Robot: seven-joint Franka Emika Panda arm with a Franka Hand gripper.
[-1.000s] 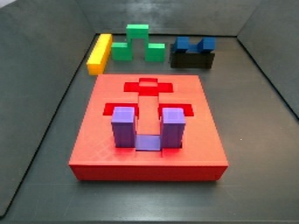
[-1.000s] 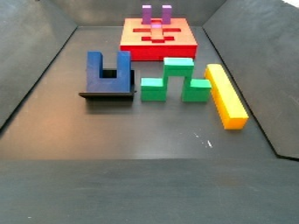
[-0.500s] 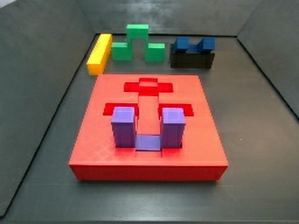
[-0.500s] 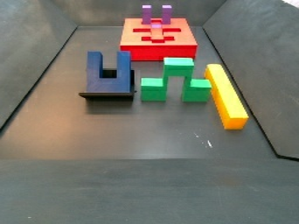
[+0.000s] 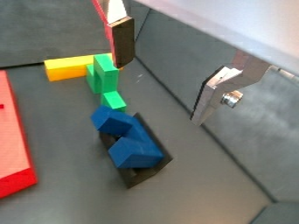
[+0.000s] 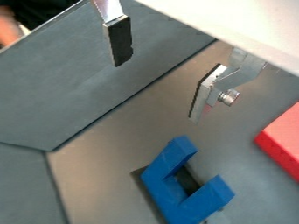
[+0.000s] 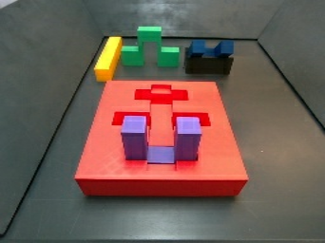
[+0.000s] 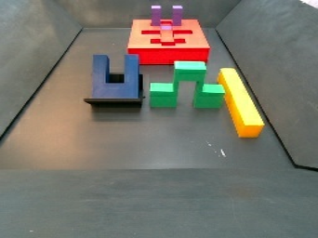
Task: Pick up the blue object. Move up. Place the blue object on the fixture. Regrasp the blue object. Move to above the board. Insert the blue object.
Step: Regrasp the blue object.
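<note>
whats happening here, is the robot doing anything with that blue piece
Nothing is held at this moment. The gripper hangs open above the floor, showing only in the wrist views, its fingers empty. The blue object rests on the fixture, beside the green block and yellow bar. The violet block stands in the board. Regrasping looks next.

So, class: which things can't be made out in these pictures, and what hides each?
- Gripper: outside both side views; wrist views show open fingers, nothing between.
- Fixture: mostly covered by the blue object resting on it.
- Board: cut off by the frame edge in both wrist views.
- Violet block's base: hidden behind the board's rim.
</note>
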